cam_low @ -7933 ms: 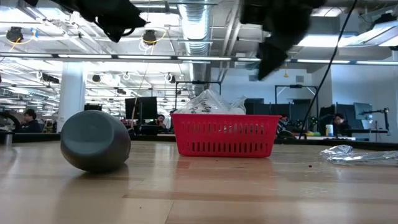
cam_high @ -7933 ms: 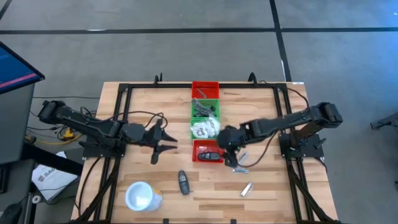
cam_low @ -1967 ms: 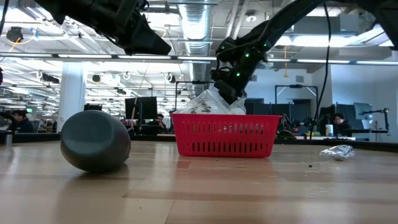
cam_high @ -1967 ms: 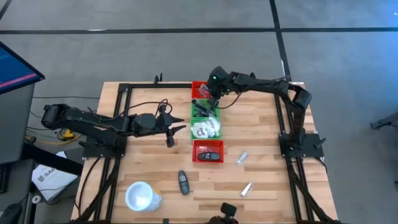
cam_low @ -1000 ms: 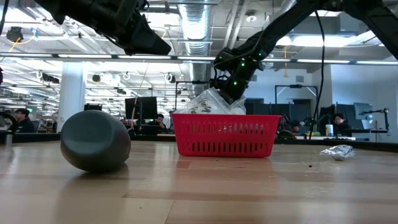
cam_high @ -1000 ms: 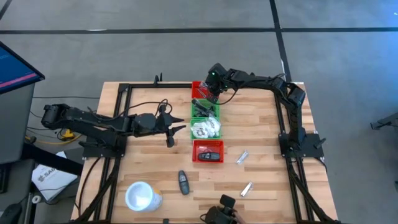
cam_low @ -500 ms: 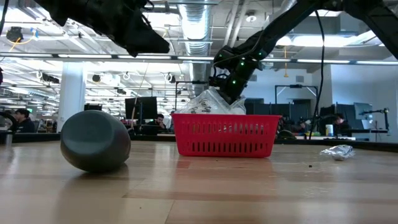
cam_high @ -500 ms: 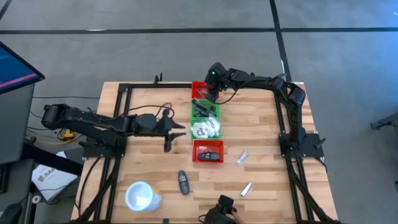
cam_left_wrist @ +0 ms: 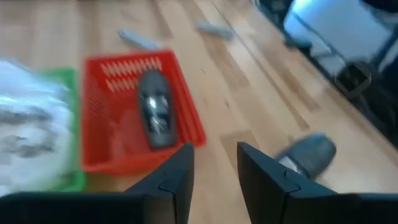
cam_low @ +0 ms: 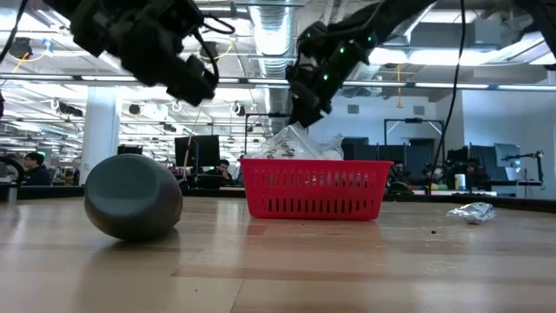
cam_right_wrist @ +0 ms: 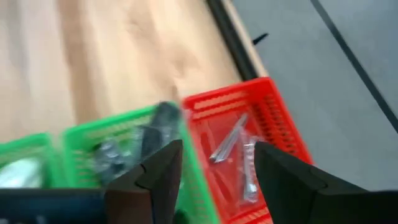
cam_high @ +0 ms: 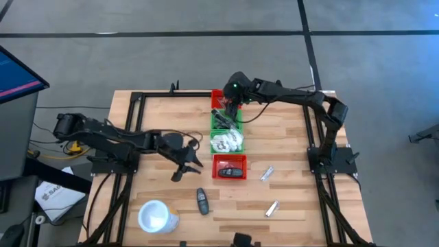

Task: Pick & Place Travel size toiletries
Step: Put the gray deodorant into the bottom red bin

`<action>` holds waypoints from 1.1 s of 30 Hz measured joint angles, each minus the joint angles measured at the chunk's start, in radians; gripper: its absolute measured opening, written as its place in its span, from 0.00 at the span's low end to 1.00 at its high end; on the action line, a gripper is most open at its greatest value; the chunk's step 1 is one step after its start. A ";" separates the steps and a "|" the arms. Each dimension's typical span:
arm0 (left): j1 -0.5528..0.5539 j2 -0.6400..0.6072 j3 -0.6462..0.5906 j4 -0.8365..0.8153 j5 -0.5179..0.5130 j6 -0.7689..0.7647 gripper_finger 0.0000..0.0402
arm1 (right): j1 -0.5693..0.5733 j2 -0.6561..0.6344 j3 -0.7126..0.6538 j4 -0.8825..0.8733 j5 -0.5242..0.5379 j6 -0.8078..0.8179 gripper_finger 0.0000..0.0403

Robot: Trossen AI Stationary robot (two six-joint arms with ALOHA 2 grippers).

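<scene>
Your right claw, fingers apart and empty, hovers over the far red bin; left claw, likewise apart, overlooks the black oblong piece.

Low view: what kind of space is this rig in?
Probably an open-plan lab or office workspace. Behind the wooden table are rows of desks with monitors, seated people, and exposed ceiling ducting with strip lights.

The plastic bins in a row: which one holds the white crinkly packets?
The green bin second from the near end, between the other green bin and the near red bin, which holds a black piece.
</scene>
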 joint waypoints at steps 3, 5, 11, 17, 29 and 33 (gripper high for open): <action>-0.026 0.058 0.000 0.000 0.001 0.014 0.30 | 0.031 -0.022 0.000 -0.031 0.000 -0.001 0.46; -0.045 0.088 0.000 -0.002 0.001 0.012 0.32 | 0.047 -0.037 0.000 -0.059 0.000 -0.004 0.46; -0.101 0.131 0.000 0.004 0.002 0.004 0.42 | 0.066 -0.047 0.000 -0.107 0.000 -0.003 0.44; -0.153 0.134 0.000 0.017 0.003 -0.001 0.53 | 0.065 -0.045 0.000 -0.136 0.000 0.001 0.44; -0.199 0.134 0.027 0.021 -0.022 0.079 0.60 | 0.066 -0.044 0.000 -0.136 0.000 0.027 0.43; -0.213 0.134 0.065 -0.027 -0.027 0.139 0.57 | 0.067 -0.044 0.000 -0.136 0.000 0.031 0.43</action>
